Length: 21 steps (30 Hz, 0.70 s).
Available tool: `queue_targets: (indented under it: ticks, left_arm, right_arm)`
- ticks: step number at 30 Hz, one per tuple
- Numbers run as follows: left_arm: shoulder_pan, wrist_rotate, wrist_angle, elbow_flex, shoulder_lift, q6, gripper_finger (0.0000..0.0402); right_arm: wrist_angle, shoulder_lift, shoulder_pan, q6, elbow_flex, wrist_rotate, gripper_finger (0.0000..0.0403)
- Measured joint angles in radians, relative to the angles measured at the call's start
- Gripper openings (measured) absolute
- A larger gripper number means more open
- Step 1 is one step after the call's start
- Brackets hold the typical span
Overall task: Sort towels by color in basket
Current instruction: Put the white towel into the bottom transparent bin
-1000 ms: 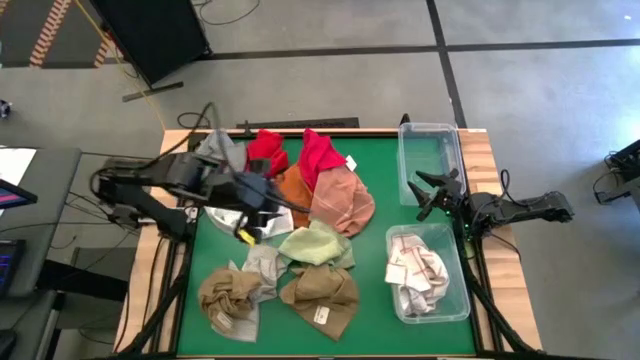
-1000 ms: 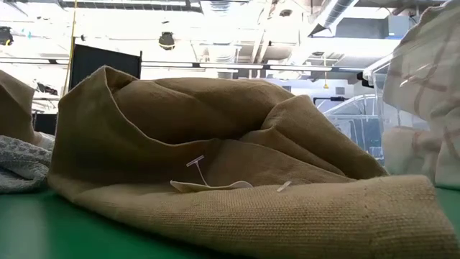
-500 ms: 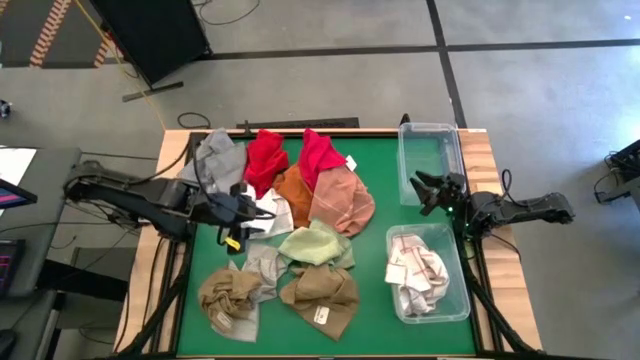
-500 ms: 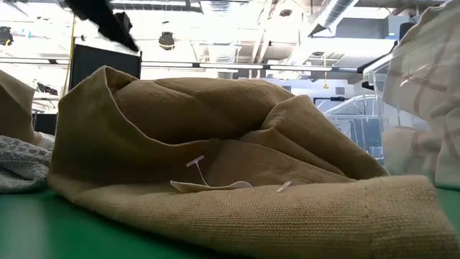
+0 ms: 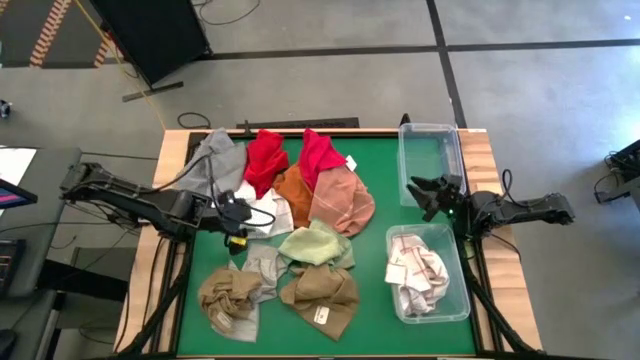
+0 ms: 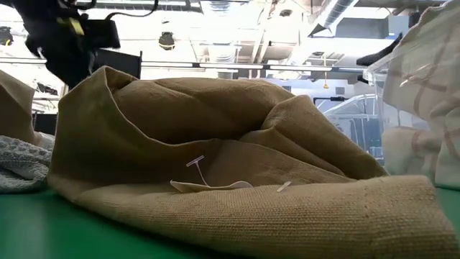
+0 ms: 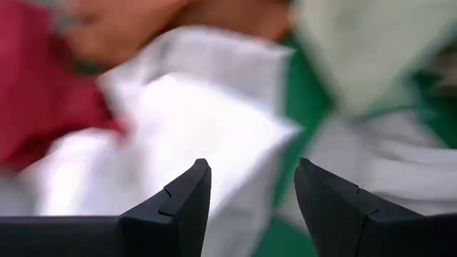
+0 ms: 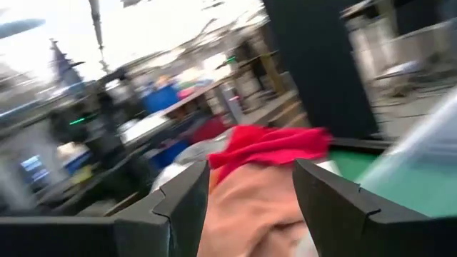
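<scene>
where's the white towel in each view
High: white towel left of centre on the mat, just ahead of the left gripper.
Low: not in it.
Left wrist: it fills the middle, beyond the open fingers.
Right wrist: cannot tell.
Shared landmark: the red towel beside it.

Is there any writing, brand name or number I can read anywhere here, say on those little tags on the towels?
None can be read.
The tag on the tan-brown towel: too small to tell whether it is printed.
The same towel's tag in the low view: seen edge-on, no print shows.
The clear bins: no label shows.
</scene>
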Motion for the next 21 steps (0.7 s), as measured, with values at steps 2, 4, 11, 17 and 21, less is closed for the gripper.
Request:
queue_targets:
  ticks: [2, 4, 11, 17, 21]
  left_arm:
    - [0.000, -0.055, -0.038, 0.000, 0.002, -0.019, 0.0191]
    - [0.000, -0.065, -0.061, 0.000, 0.004, -0.022, 0.0195]
    - [0.000, -0.047, -0.069, 0.000, 0.009, -0.031, 0.0225]
    - [0.000, -0.035, -0.105, 0.001, 0.051, -0.026, 0.0253]
    - [0.008, -0.042, -0.098, 0.001, 0.129, -0.015, 0.0274]
  right_arm:
    - [-0.001, 0.000, 0.000, 0.003, 0.000, -0.040, 0.0237]
    - [0.012, 0.000, 0.000, 0.016, 0.000, -0.041, 0.0237]
    - [0.074, 0.000, 0.026, 0.001, 0.000, -0.059, 0.0237]
    - [0.109, 0.001, 0.058, -0.026, 0.000, -0.156, 0.0237]
    - [0.169, 0.006, 0.105, -0.086, 0.000, -0.237, 0.0242]
